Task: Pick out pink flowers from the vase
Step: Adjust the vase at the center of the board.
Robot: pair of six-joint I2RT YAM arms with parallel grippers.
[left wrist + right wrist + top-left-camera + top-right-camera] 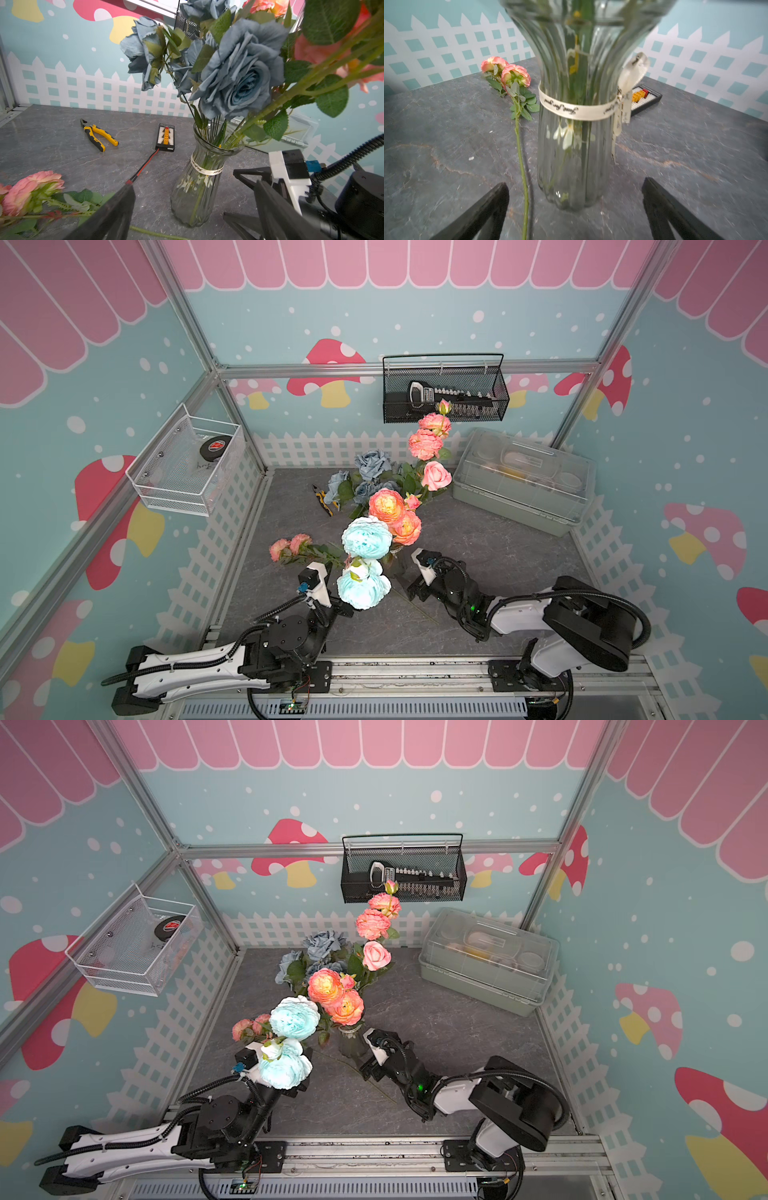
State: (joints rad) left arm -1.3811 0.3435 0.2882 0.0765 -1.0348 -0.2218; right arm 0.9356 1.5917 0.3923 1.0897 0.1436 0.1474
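The clear ribbed vase (pixel 352 1042) stands mid-table with a cream ribbon at its neck. Pink flowers rise from it: coral blooms (pixel 392 514), a tall spray (pixel 428 439) and a smooth rose (pixel 435 475). Another pink spray (pixel 291 547) lies flat on the table to the left, its stem (pixel 521 166) running past the vase base. My left gripper (pixel 194 185) is open, close to the vase (pixel 197 199) on its left. My right gripper (pixel 575 185) is open too, its fingers (pixel 496 199) wide, just short of the vase (pixel 575 145).
Pale aqua blooms (pixel 366 537) overhang the left wrist. Grey-blue roses (pixel 372 464) lean toward the back. Yellow pliers (pixel 97 135) and a black connector board (pixel 165 137) lie behind the vase. A clear-lidded box (pixel 523 477) sits back right. Wire baskets (pixel 444 389) (pixel 187 460) hang on the walls.
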